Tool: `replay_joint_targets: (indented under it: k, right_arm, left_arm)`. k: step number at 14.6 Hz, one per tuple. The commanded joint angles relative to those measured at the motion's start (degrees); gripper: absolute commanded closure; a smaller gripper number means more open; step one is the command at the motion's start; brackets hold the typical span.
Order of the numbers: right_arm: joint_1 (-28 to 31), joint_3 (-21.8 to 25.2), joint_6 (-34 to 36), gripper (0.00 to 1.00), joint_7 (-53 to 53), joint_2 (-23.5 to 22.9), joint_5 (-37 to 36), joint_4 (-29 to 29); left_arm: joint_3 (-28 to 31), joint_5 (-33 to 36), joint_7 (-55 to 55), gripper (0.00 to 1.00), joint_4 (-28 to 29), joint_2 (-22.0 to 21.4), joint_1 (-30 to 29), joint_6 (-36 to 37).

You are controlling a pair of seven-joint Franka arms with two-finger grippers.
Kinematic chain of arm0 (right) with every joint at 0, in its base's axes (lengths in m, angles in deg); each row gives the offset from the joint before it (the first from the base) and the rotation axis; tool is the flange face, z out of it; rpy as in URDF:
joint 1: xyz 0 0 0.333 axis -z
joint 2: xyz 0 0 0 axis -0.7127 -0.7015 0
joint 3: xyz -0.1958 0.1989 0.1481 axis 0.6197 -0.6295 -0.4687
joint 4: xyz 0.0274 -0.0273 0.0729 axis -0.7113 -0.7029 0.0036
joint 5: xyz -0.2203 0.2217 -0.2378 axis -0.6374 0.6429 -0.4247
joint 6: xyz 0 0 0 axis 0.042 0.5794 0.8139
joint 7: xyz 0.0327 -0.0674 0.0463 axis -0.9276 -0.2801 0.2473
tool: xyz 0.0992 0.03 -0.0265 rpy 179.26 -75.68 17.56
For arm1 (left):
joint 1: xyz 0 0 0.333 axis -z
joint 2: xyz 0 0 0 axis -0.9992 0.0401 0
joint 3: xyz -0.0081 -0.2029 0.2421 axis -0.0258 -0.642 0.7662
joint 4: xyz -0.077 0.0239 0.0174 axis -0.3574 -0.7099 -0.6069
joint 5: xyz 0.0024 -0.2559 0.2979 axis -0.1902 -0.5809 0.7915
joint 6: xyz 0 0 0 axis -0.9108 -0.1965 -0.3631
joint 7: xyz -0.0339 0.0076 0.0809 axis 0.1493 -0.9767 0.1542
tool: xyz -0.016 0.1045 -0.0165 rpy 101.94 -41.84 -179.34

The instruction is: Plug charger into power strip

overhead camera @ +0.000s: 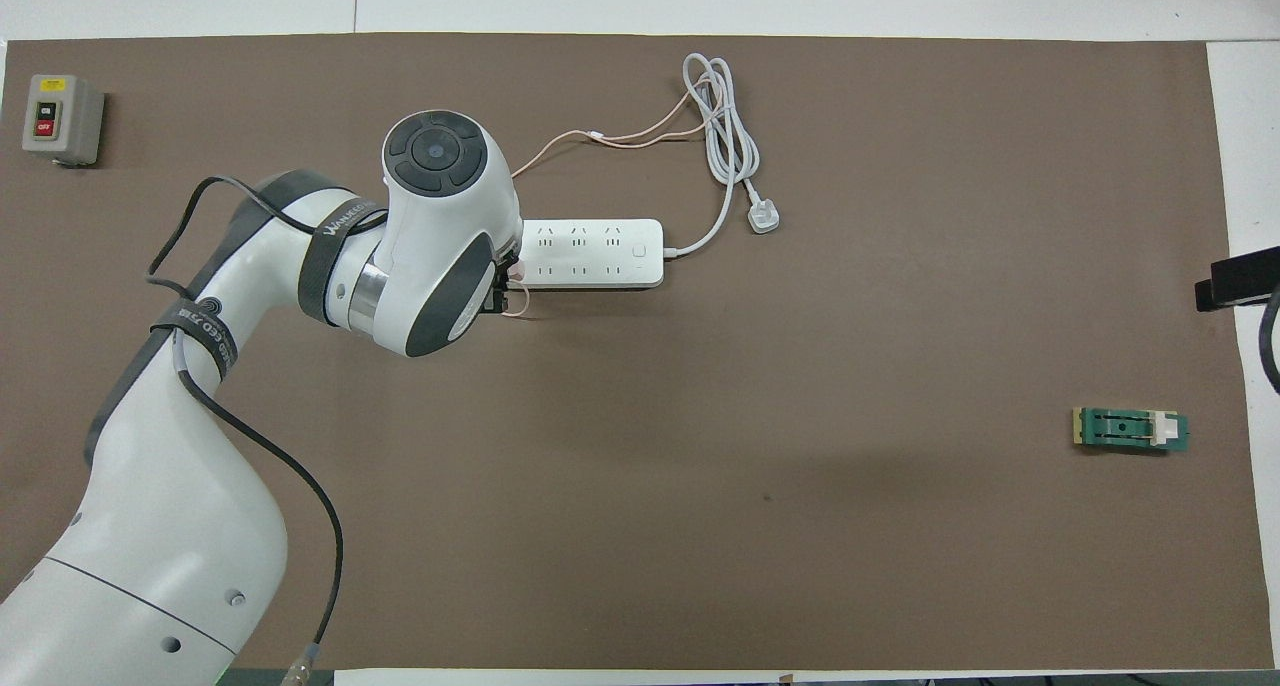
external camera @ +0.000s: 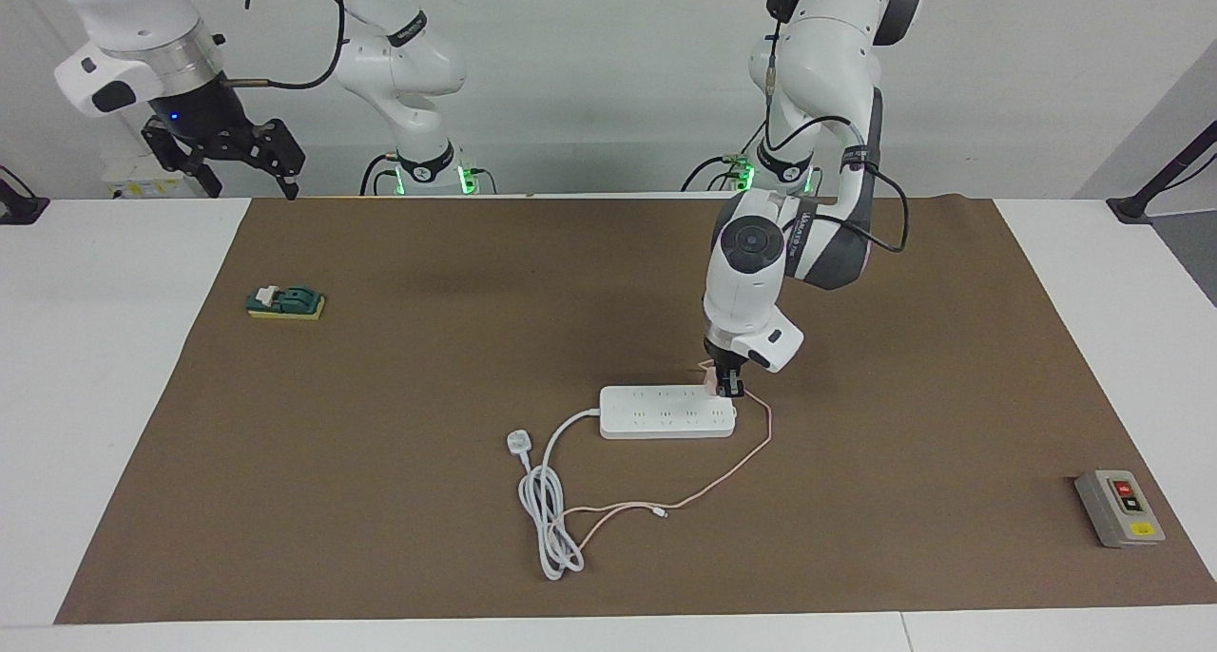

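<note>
**Charger held at the strip's end**

We see no containers here; everything lies loose on the brown mat (external camera: 380,443).

The left gripper (external camera: 728,383) points straight down and clamps the charger (external camera: 712,378), a small pink cube pinched between its fingertips. We find the charger over the strip (external camera: 667,412), at the corner toward the left arm's end of the table and on the edge nearer the robots. It sits very close to the strip's top, but we cannot tell whether the prongs have entered a socket. From overhead the arm's wrist covers that end of the strip (overhead camera: 598,253), and only a loop of pink cable (overhead camera: 515,306) shows beside it.

The cable (external camera: 742,462) runs from the charger past the end of the strip, then curves across the mat, farther from the robots, to the coiled white cord (external camera: 551,519). That cord leads from the strip's other end, and its white plug (external camera: 518,440) lies flat beside the coil.

The right gripper (external camera: 228,163) waits, raised above the table's edge at the right arm's end, fingers spread wide, holding nothing.

A green block (external camera: 285,302) lies toward the right arm's end, and a grey switch box (external camera: 1119,508) lies toward the left arm's end.
</note>
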Motion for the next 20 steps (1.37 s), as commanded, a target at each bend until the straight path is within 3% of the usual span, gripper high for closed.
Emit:
replay_joint_targets:
  k: [1,20]
  right_arm:
    - [0.12,0.12,-0.33,0.0,1.18,1.21,-0.42,-1.24]
    - [-0.14,0.12,-0.68,0.0,1.09,1.21,-0.5,-1.24]
  left_arm:
    - [0.0,-0.94,-1.52,1.0,-1.18,1.09,-0.51,-0.6]
    - [0.0,-1.55,-2.75,1.0,0.75,0.56,-0.33,-1.83]
